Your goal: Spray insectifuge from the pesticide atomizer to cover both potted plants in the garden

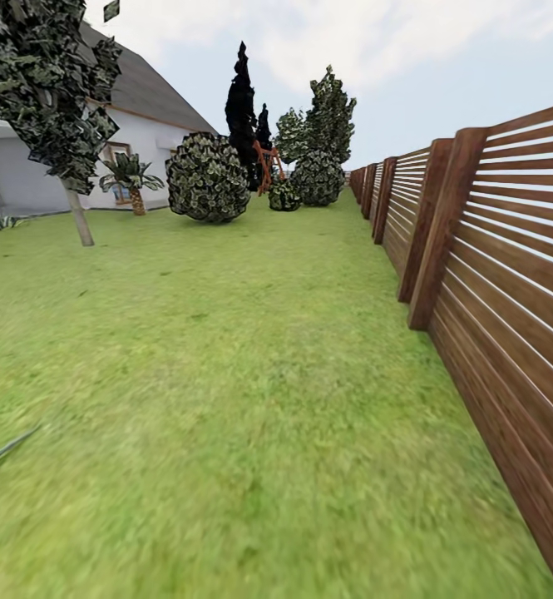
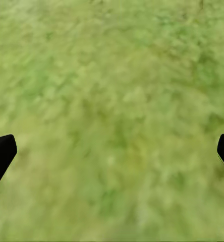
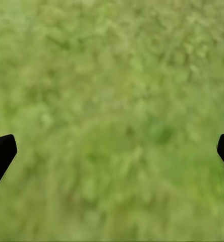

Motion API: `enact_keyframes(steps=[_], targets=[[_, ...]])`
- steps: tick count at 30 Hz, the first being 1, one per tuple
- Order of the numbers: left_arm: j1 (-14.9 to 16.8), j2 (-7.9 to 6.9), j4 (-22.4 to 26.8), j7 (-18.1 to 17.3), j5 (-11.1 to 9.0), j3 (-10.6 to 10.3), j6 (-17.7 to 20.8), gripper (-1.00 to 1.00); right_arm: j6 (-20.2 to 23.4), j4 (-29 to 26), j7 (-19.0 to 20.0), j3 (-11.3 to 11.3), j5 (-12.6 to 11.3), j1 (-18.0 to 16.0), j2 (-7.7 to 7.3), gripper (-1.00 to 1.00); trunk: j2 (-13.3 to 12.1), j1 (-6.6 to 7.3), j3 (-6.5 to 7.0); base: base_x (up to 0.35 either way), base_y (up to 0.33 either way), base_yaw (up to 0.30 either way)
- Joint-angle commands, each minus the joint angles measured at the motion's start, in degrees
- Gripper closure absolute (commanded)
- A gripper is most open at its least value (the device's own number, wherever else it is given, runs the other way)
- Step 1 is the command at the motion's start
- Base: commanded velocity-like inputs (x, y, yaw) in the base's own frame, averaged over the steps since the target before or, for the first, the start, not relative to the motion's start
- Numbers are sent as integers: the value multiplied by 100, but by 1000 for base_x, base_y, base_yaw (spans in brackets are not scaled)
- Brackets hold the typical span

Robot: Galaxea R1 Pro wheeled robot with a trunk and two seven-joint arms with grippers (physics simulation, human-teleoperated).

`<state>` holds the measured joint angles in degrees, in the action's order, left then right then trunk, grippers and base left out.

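The pesticide atomizer and both potted plants are out of view. The garden lawn [image 1: 226, 374] stretches ahead of me, green and bare. My left gripper [image 2: 112, 156] hangs open over the grass, its black fingertips [image 2: 1, 154] far apart with nothing between them. My right gripper [image 3: 112, 156] is open in the same way over blurred grass, dark fingertips [image 3: 1, 154] at the picture's sides.
A brown slatted wooden fence [image 1: 492, 274] runs along the right into the distance. A white house [image 1: 135, 133] stands far left, with a small palm [image 1: 130, 179], a thin-trunked tree [image 1: 51, 91], round bushes [image 1: 208, 177] and dark tall trees [image 1: 243, 100] behind. A thin grass blade [image 1: 6, 449] pokes in at lower left.
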<state>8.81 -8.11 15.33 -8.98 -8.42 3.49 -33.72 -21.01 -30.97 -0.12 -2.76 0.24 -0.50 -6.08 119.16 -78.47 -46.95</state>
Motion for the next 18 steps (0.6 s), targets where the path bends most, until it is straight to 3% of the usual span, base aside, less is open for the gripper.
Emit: enact_keyframes(steps=[1, 18], targets=[[3, -1, -5, -60, -35, 33, -8, -100, -17, 3, 0, -5, 3, -3, -1, -100, 2, -3, -5, 336, -47, 61], [4, 2, -4, -60, -37, 36, -12, -100, -17, 3, 3, -5, 3, -3, -3, -100, 2, -3, -5, 336, -94, 10]])
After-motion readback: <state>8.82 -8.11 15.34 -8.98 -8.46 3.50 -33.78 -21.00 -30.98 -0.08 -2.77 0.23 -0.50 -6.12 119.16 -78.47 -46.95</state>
